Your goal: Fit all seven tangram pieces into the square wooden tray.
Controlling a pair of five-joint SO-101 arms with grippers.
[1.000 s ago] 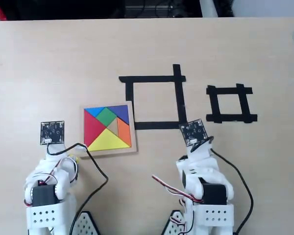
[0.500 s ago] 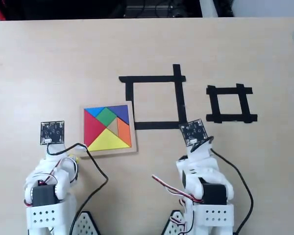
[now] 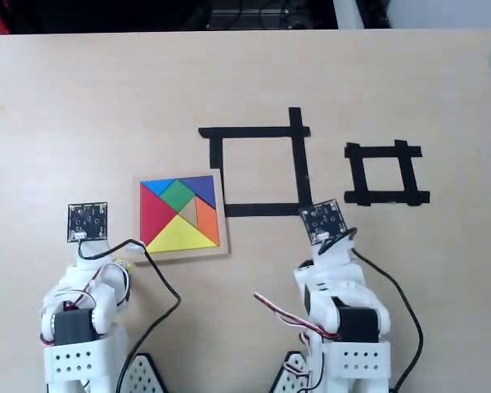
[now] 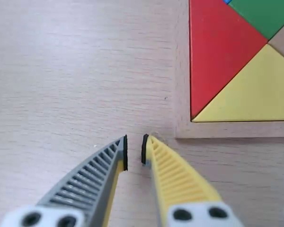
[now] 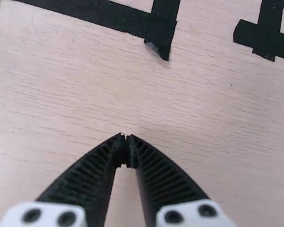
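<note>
Pincer work first. Left pincer (image 4: 134, 151): almost closed, grey and yellow fingers parted by a narrow slit, black pads facing each other. Holds nothing. Points at bare table (image 4: 61, 71) just beside the near left corner of the square wooden tray (image 4: 180, 94), apart from its rim. Cannot tell whether touching the tabletop.

Right pincer (image 5: 125, 142): closed, black fingertips pressed together at the very end. Grips nothing. Aims at bare wood, near the end of a strip of black tape (image 5: 104, 14) and well apart from the tray.

From the high view: tray (image 3: 184, 255) flat on the table, between the two arms but closer to the left arm (image 3: 78, 311), its far right corner just beside the large tape square (image 3: 258, 131). Seven tangram pieces inside, packed edge to edge:
- red triangle (image 3: 154, 217) along the left side
- yellow triangle (image 3: 182, 236) along the near side
- light blue triangle (image 3: 155, 187) at the far left corner
- green piece (image 3: 178, 195) next to it
- dark blue piece (image 3: 201, 187) along the far edge
- orange piece (image 3: 207, 219) on the right
- tan piece (image 3: 188, 214) at the centre

Right arm (image 3: 340, 303) folded back near the large square's near right corner. Small tape square (image 3: 385, 196) farther right.
</note>
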